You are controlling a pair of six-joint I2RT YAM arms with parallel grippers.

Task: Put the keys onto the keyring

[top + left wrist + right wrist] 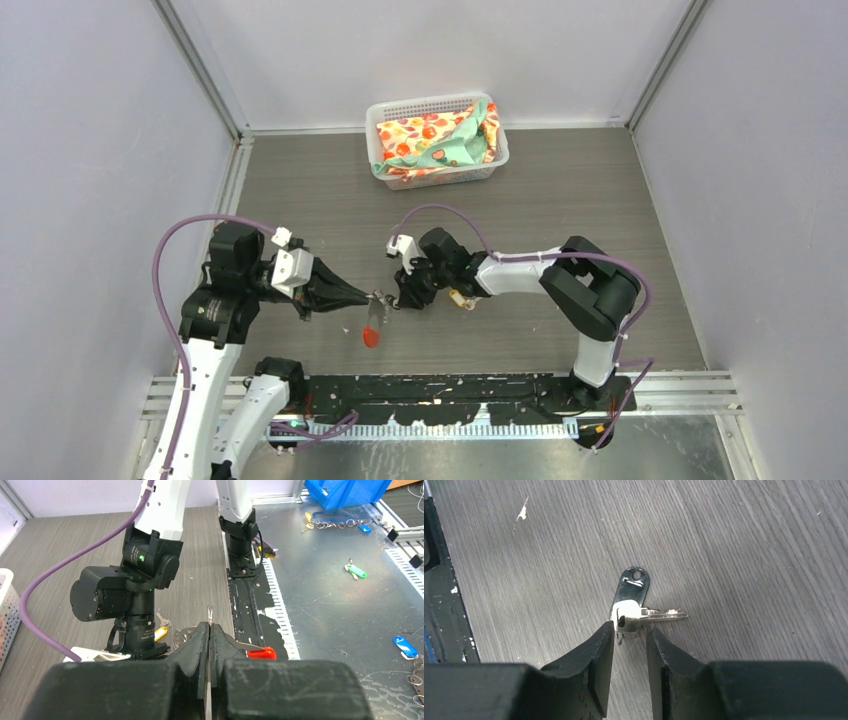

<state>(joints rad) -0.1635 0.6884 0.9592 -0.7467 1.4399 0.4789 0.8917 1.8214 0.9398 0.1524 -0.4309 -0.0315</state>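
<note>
Wood-grain worktop (749,555): right end effector (630,627) half-open, straddling black-headed key (631,605), blade crosswise to jaws; left end effector (210,627) clamped on keyring (373,322).

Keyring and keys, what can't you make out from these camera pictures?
- Keyring: left wrist view, the shut left gripper hides all but a sliver and its red tag.
- Black-headed key: right wrist view, the right gripper flanks it; pinched or not is unclear.
- Top view: both too small for detail.
</note>
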